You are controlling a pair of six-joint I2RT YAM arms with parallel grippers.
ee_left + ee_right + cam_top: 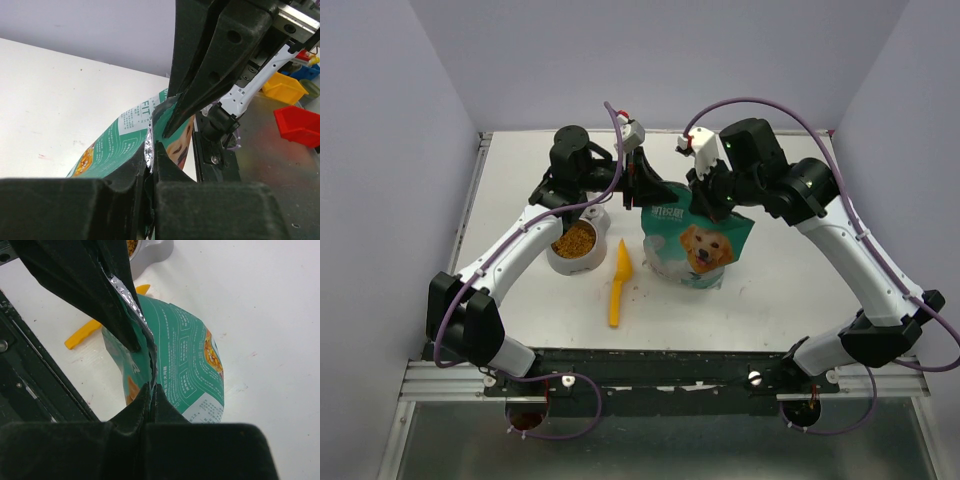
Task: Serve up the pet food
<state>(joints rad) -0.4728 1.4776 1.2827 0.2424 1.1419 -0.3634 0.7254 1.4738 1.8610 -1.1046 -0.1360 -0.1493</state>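
Left hand (642,192) and right hand (705,200) each pinch shut on the top lip of the upright pet-food bag (695,250), seemingly to work its mouth, which faces up between them. The kibble (575,241) (a round heap, no long axis) fills the white bowl (582,267) just outside the left hand. The orange scoop (619,285) lies on the bench (770,300) nearby.

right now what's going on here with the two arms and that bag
Both arms are working on the teal bag, which stands on the table. The left gripper and the right gripper each pinch its top edge, close together, jaws shut on it. Left of the bag, a bowl already holds brown pet food. The orange scoop lies flat on the table between bowl and bag, with neither gripper on it.
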